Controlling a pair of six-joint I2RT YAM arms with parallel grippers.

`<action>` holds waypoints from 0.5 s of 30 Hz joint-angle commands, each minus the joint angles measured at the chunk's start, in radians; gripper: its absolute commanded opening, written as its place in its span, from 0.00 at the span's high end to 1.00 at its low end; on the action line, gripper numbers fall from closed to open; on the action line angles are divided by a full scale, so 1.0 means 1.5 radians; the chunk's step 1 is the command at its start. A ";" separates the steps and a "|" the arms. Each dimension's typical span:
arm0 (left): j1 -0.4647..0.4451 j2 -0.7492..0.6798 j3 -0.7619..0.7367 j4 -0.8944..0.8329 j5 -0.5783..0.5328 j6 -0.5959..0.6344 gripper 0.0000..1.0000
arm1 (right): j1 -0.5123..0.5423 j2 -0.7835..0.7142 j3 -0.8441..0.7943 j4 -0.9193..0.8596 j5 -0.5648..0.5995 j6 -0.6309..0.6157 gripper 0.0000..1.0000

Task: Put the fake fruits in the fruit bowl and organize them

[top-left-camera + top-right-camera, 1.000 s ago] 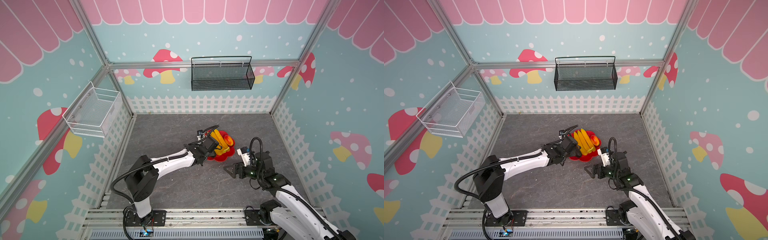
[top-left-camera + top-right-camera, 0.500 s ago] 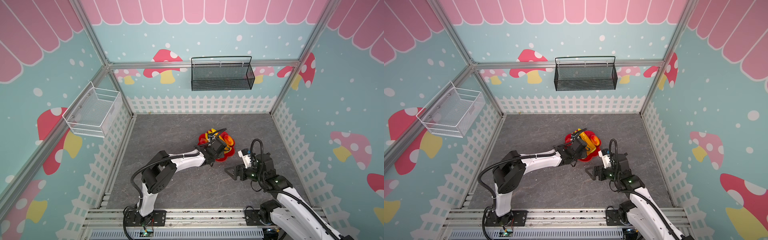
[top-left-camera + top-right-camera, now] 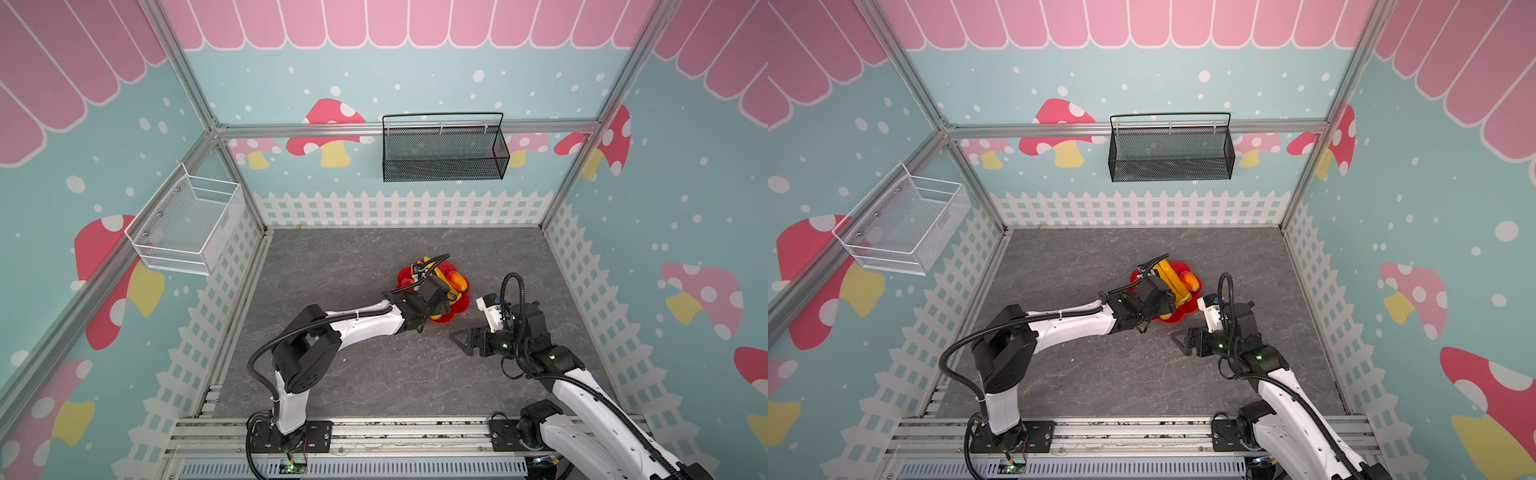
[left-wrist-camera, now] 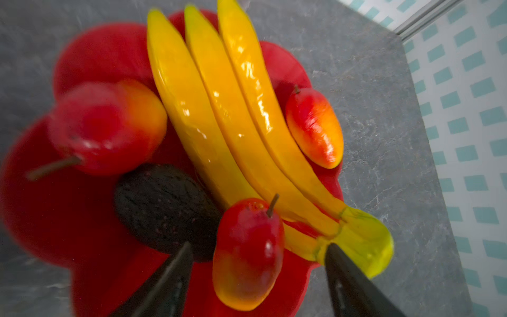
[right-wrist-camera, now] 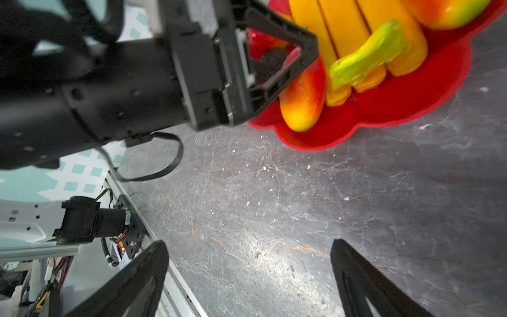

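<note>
Since bananas (image 4: 219, 109), avocado (image 4: 162, 203) and three mangoes (image 4: 315, 126) all lie in fruit bowl (image 4: 82, 219), task looks near done. Left claw (image 4: 259, 244) spread wide, gripping nothing, straddles nearest mango (image 4: 248, 263), whose long axis runs parallel to fingers (image 4: 170, 280): retreat straight back. Right claw (image 5: 249, 242) agape, empty, over table (image 5: 274, 205) beside bowl.

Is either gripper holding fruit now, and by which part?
Nothing is held. The left gripper stands open astride a mango lying in the fruit bowl; the right gripper is open above the table.
</note>
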 commanded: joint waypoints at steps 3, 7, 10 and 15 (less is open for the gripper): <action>0.016 -0.171 -0.091 0.009 -0.103 0.097 0.00 | -0.111 0.041 0.063 0.040 0.011 -0.008 0.03; 0.109 -0.333 -0.221 0.000 -0.129 0.170 0.00 | -0.248 0.052 0.052 0.117 -0.005 0.025 0.01; 0.220 -0.462 -0.330 -0.024 -0.199 0.257 0.00 | -0.317 0.072 0.032 0.176 0.057 0.020 0.01; 0.412 -0.538 -0.505 0.109 -0.265 0.366 0.00 | -0.334 0.115 -0.065 0.406 0.241 -0.011 0.02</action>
